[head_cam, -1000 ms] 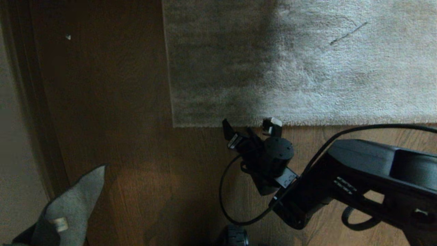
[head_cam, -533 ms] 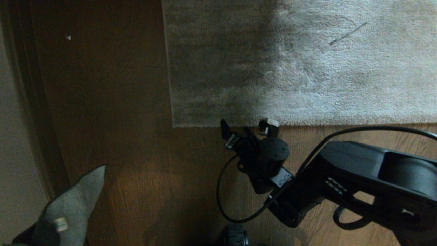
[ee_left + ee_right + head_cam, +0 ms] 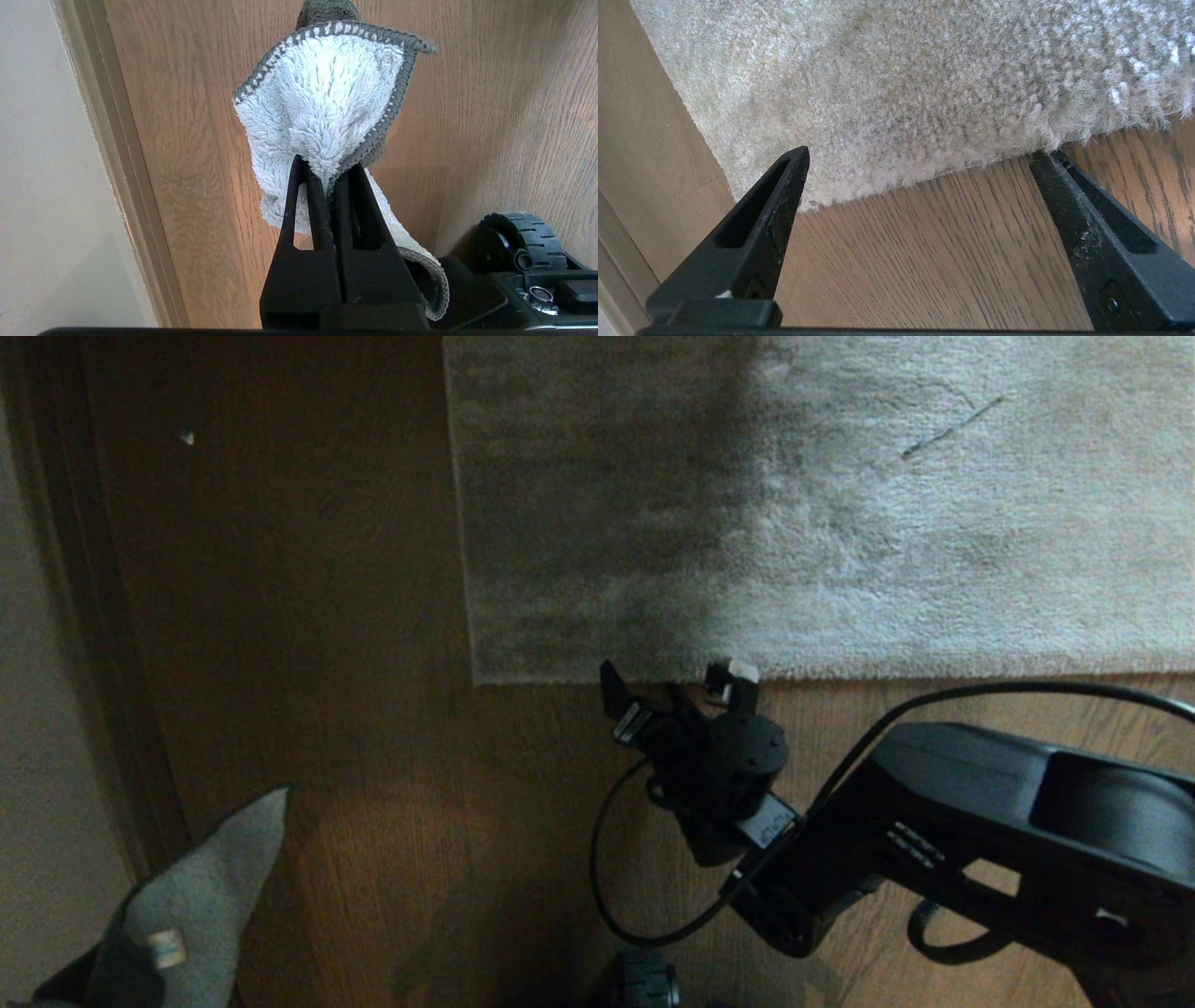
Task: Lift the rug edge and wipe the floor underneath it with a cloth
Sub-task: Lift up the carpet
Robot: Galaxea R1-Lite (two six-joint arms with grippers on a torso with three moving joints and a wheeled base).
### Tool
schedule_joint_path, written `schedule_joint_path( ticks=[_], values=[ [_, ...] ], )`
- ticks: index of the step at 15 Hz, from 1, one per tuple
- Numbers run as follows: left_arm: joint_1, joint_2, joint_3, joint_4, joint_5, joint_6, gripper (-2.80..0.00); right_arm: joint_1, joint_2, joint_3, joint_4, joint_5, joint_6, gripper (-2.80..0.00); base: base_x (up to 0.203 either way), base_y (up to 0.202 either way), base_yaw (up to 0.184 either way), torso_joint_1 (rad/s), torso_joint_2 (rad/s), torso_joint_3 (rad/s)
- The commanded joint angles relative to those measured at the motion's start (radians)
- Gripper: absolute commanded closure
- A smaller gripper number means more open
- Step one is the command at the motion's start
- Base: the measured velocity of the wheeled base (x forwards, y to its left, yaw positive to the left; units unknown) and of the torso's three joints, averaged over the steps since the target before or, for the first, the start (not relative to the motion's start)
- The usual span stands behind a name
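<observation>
- The left gripper (image 3: pixel 327 177) is barely showing in the head view – only the cloth (image 3: pixel 201 887) it carries is poking into the lower left corner, cut off by the frame edge. In the left wrist view its two fingers are pressing together, clenching a fold of the cloth (image 3: pixel 322 102).
- The cloth is fanning out beyond the fingertips, with a second flap trailing back past the fingers, its end showing beside their base. One cloth is showing, with one small whitish tag (image 3: pixel 166 947).
- The right gripper (image 3: pixel 677 677) is sitting with its fingers spread wide and nothing between them; in the right wrist view, bare floor (image 3: pixel 934 252) is filling the gap.
- The rug edge (image 3: pixel 840 672) is lying flat just ahead of the right fingertips, running crosswise to the way the gripper is pointing. One fingertip (image 3: pixel 1045 161) is looking as if it is meeting the pile, though actual contact is hard to make out; the other (image 3: pixel 796 161) is overlapping the rug near its corner (image 3: pixel 808 205).
- One rug corner (image 3: pixel 478 679) is showing, off to the gripper's left – the rest of the rug is running out of frame.
- A strip of skirting (image 3: pixel 117 154) is bordering the floor (image 3: pixel 308 709) beside the left gripper, and a black wheel (image 3: pixel 518 242) is showing behind its fingers.
</observation>
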Motion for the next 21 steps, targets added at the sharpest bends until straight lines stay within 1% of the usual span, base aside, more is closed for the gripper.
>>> schedule_joint_path(
  ticks=[1,4,8,14,17,18,19,21],
  values=[
    [0.000,0.000,0.000,0.000,0.000,0.000,0.00,-0.010,0.002,-0.006,-0.047,-0.003,0.003,-2.80,0.000,0.000,0.000,0.000,0.00,0.000],
    [0.000,0.000,0.000,0.000,0.000,0.000,0.00,-0.026,0.000,-0.046,-0.047,-0.002,0.004,-2.80,0.000,0.000,0.000,0.000,0.00,0.000],
    [0.000,0.000,0.000,0.000,0.000,0.000,0.00,-0.036,-0.011,-0.066,-0.047,0.003,-0.006,-2.80,0.000,0.000,0.000,0.000,0.00,0.000],
    [0.000,0.000,0.000,0.000,0.000,0.000,0.00,-0.071,-0.060,-0.065,-0.047,0.008,-0.005,-2.80,0.000,0.000,0.000,0.000,0.00,0.000],
    [0.000,0.000,0.000,0.000,0.000,0.000,0.00,-0.073,-0.080,-0.063,-0.047,0.008,-0.008,-2.80,0.000,0.000,0.000,0.000,0.00,0.000],
    [0.000,0.000,0.000,0.000,0.000,0.000,0.00,-0.071,-0.086,-0.063,-0.047,0.008,-0.013,-2.80,0.000,0.000,0.000,0.000,0.00,0.000],
    [0.000,0.000,0.001,0.000,0.000,0.000,0.00,-0.071,-0.095,-0.058,-0.047,0.008,-0.036,-2.80,0.000,0.000,0.000,0.000,0.00,0.000],
    [0.000,0.000,0.000,0.000,0.000,0.000,0.00,-0.071,-0.114,-0.056,-0.047,0.008,-0.042,-2.80,0.000,0.000,0.000,0.000,0.00,0.000]
  ],
)
